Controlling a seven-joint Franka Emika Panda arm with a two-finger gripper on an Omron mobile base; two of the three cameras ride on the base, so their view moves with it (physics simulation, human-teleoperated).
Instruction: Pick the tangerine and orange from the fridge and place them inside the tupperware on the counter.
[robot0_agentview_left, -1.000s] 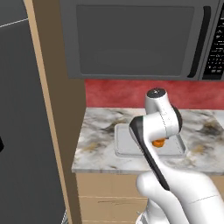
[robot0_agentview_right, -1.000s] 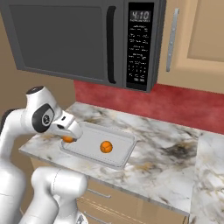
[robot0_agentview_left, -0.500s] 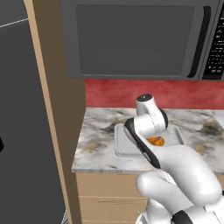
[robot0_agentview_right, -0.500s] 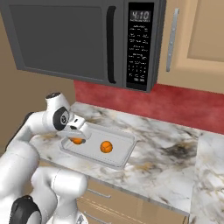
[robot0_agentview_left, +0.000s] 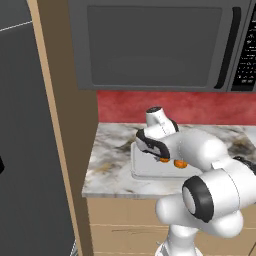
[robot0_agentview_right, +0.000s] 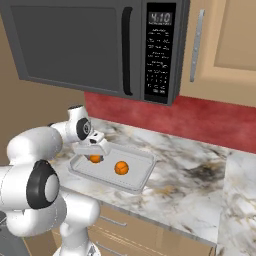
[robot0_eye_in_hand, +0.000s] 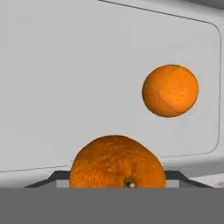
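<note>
Nearest, the tan drawers (robot0_agentview_right: 145, 240) sit under the marble counter (robot0_agentview_right: 200, 195). The white arm (robot0_agentview_left: 210, 165) reaches forward from the base over the counter's near edge.

The gripper (robot0_agentview_right: 96, 153) hangs low over the left part of the tupperware (robot0_agentview_right: 142, 176), fingers pinched on an orange fruit (robot0_eye_in_hand: 117, 162). In the hand view this fruit sits right at the fingertips, rough-skinned, stem end facing the camera; the fingers themselves are partly hidden behind it. Orange or tangerine: cannot tell.

Second orange fruit (robot0_agentview_right: 120, 168) lies on the tupperware floor, just right of the held one and apart from it, smoother skin with fine lines (robot0_eye_in_hand: 170, 90).

Behind the tupperware: more counter, then the red wall strip (robot0_agentview_right: 200, 120). Dark microwave (robot0_agentview_right: 100, 45) above. Fridge (robot0_agentview_left: 30, 150) at far left in the left base view.
</note>
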